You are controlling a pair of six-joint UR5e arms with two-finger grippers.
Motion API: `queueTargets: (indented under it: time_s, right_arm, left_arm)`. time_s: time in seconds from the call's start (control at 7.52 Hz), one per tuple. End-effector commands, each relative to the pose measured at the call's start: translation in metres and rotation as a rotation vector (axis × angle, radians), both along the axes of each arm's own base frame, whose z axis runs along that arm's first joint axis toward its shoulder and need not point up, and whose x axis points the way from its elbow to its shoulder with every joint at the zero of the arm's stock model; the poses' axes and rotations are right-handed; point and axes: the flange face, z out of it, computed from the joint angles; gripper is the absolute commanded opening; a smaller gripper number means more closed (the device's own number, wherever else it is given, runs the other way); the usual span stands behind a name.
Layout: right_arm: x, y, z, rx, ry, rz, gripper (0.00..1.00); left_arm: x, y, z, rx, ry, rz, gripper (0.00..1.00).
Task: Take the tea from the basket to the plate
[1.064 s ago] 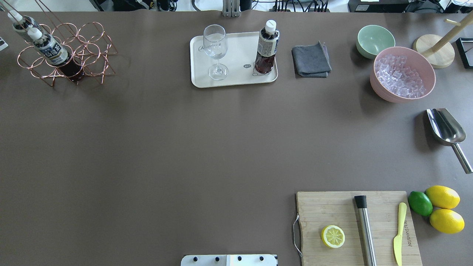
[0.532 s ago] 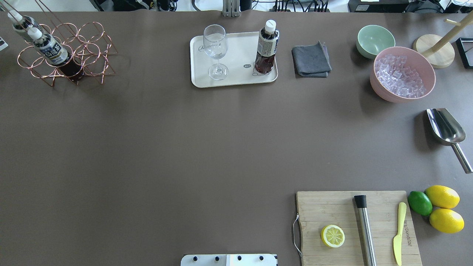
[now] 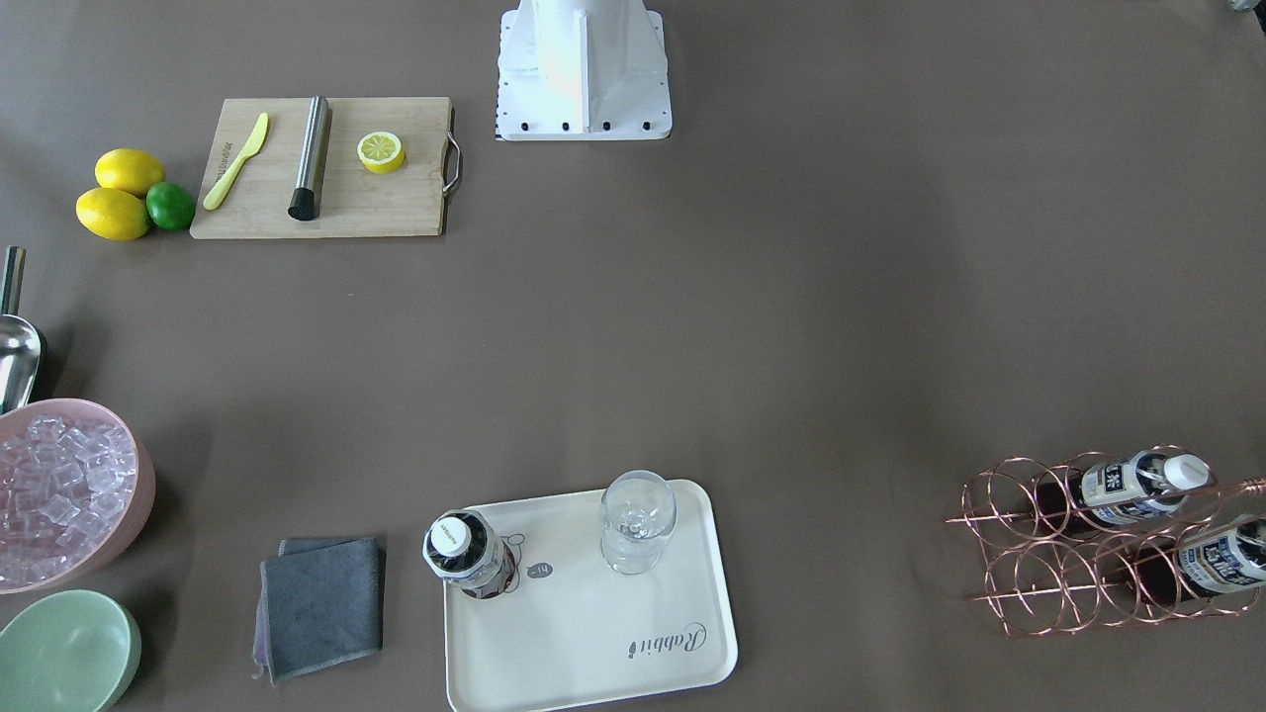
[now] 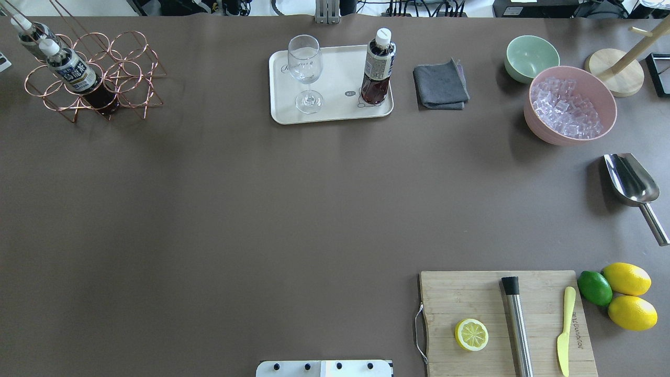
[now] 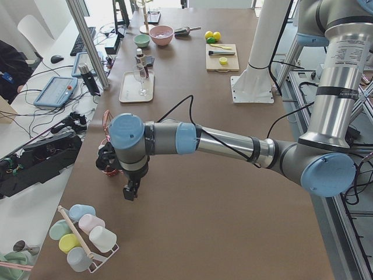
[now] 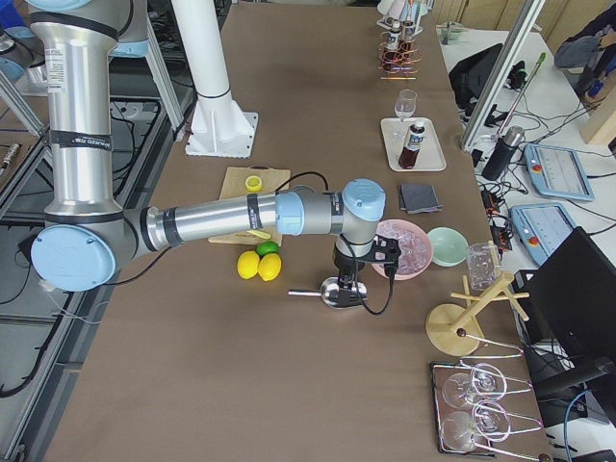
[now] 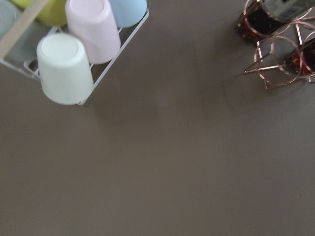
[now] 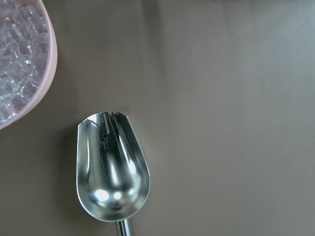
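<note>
Tea (image 4: 378, 68) stands at the plate's (image 4: 335, 78) three o'clock, clear of the glass (image 4: 305, 57). The left gripper (image 5: 130, 191) hangs near the basket (image 4: 124, 69); whether it is moving or staged there cannot be told. Whether either arm's fingers are spread cannot be told either.

The counter (image 4: 261, 209) is matt brown. The basket (image 4: 125, 68) is shiny rose-gold wire. The tea bottle (image 4: 378, 65) is clear plastic. The plate (image 4: 340, 73) looks smooth, matt cream. The scoop (image 8: 112, 172) is mirror-polished metal, the cutting board (image 4: 460, 293) pale wood, the folded cloth (image 4: 440, 84) grey fabric.
</note>
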Motion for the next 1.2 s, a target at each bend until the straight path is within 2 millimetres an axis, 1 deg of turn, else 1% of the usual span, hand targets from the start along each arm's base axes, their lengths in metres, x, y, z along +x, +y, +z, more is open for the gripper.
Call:
queueTargets:
  time_s: [0.0, 0.13, 0.27, 0.4, 0.53, 0.67, 0.8, 0.93, 1.06]
  right_arm:
    - [0.0, 0.0, 0.0, -0.001, 0.0, 0.0, 1.0]
    - [0.0, 0.0, 0.0, 0.001, 0.0, 0.0, 1.0]
    - [0.0, 0.0, 0.0, 0.001, 0.0, 0.0, 1.0]
    - [0.0, 0.0, -0.001, 0.002, 0.0, 0.0, 1.0]
    - [0.0, 0.0, -0.001, 0.002, 0.0, 0.0, 1.0]
    - [0.0, 0.0, -0.001, 0.002, 0.0, 0.0, 1.0]
    - [0.0, 0.0, 0.0, 0.001, 0.0, 0.0, 1.0]
    - [0.0, 0.0, -0.001, 0.002, 0.0, 0.0, 1.0]
    - [0.0, 0.0, -0.001, 0.002, 0.0, 0.0, 1.0]
  left_arm:
    - [0.008, 0.015, 0.066, -0.156, 0.107, -0.031, 0.99]
    - [0.009, 0.015, 0.065, -0.235, 0.111, -0.091, 0.99]
    - [0.017, 0.007, 0.053, -0.332, 0.101, -0.166, 0.99]
    - [0.038, 0.005, 0.051, -0.419, 0.086, -0.198, 0.99]
    - [0.037, 0.007, 0.053, -0.429, 0.096, -0.207, 0.99]
    - [0.042, 0.014, 0.061, -0.439, 0.086, -0.195, 0.99]
    - [0.058, 0.009, 0.052, -0.435, 0.089, -0.172, 0.99]
    - [0.088, -0.001, 0.035, -0.493, 0.064, -0.18, 0.99]
    - [0.11, -0.003, 0.019, -0.516, 0.051, -0.186, 0.99]
